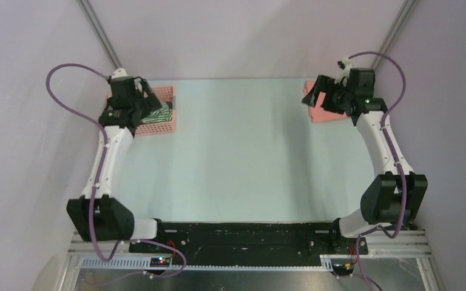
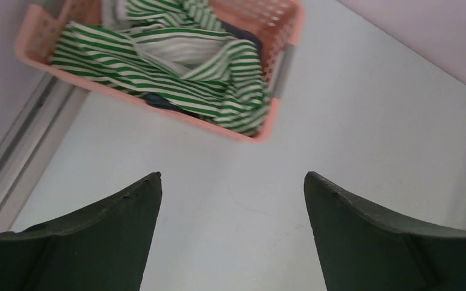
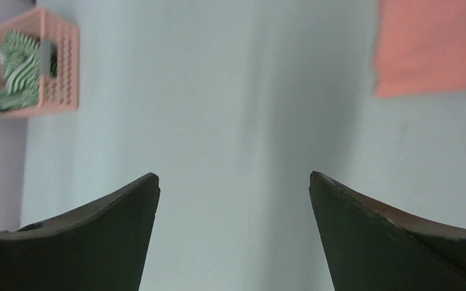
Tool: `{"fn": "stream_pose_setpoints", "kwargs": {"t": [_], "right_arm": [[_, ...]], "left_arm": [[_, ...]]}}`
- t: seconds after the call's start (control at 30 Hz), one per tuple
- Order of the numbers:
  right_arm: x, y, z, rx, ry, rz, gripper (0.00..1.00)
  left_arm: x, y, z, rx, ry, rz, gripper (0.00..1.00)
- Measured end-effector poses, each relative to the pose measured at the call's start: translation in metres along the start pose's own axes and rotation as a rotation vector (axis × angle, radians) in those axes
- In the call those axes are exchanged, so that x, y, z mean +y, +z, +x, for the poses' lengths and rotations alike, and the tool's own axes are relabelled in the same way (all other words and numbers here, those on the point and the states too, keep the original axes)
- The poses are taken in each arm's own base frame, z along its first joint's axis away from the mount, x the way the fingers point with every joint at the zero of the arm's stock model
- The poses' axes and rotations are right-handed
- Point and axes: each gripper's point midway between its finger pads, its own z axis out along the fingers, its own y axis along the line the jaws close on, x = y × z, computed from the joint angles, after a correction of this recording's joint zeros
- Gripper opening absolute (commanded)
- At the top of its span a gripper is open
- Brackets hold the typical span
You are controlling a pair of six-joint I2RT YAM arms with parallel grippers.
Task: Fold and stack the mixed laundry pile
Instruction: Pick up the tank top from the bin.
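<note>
A green-and-white striped garment (image 2: 176,73) lies crumpled in the pink lattice basket (image 2: 33,45) at the table's far left, and a dark navy one (image 2: 164,104) peeks out under it. My left gripper (image 2: 232,182) hovers just in front of the basket, open, with bare table between its fingers. At the far right a folded salmon-pink shirt (image 1: 326,114) lies flat on the table. My right gripper (image 3: 233,179) hangs open and empty beside it, with the shirt (image 3: 431,48) to its upper right. From above, the left gripper (image 1: 148,98) overlaps the basket's left part and the right gripper (image 1: 310,97) the shirt's left edge.
The pale table (image 1: 243,151) spreads between the two arms. Grey walls close in on the left, right and back, with the basket (image 1: 165,92) near the back left corner. The arm bases sit on a black rail (image 1: 243,236) at the near edge.
</note>
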Motion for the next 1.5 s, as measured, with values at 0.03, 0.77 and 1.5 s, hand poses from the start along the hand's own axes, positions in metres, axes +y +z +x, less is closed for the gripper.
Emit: {"fn": "stream_pose_setpoints", "kwargs": {"t": [0.03,0.77,1.5], "right_arm": [[0.007,-0.001,0.015,0.031,0.019,-0.029,0.93],[0.092,-0.003,0.090,0.243,0.038,-0.287,0.84],[0.096,-0.001,0.094,0.264,0.045,-0.320,0.85]], "left_arm": [[0.011,0.007,-0.004,0.004,-0.010,-0.032,0.88],[0.083,0.210,0.063,0.371,-0.036,-0.184,0.37],[0.043,0.173,-0.019,0.204,-0.032,-0.031,0.00]]}}
